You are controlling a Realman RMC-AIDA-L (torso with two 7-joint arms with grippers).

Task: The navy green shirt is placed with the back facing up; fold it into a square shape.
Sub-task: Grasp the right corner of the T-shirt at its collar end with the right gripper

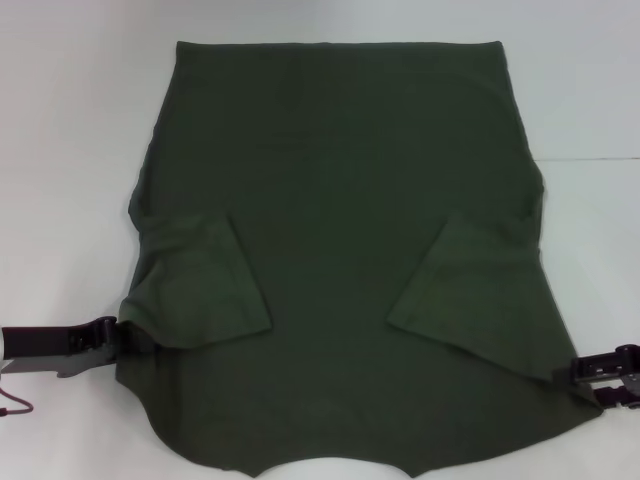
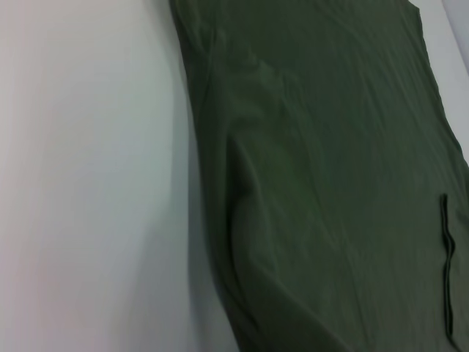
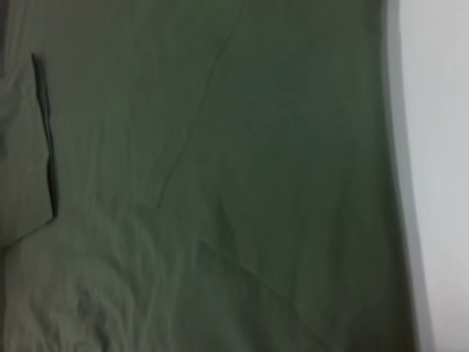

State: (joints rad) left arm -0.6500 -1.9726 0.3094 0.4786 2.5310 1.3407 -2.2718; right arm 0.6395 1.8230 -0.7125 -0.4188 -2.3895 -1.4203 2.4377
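Observation:
The navy green shirt (image 1: 340, 190) lies flat on the white table (image 1: 70, 150), plain back up, neckline at the near edge and hem at the far edge. Both short sleeves are folded inward onto the body, one on the left (image 1: 205, 285) and one on the right (image 1: 470, 290). My left gripper (image 1: 112, 333) is at the shirt's near left edge, low by the folded sleeve. My right gripper (image 1: 588, 372) is at the shirt's near right edge. The left wrist view shows the shirt's cloth (image 2: 330, 147) beside bare table. The right wrist view shows more of the cloth (image 3: 220, 147) with a sleeve hem (image 3: 45, 132).
Bare white table surface (image 1: 600, 80) surrounds the shirt on the left, right and far sides. A faint seam line (image 1: 590, 158) crosses the table at the right. A thin red cable (image 1: 15, 408) hangs by the left arm.

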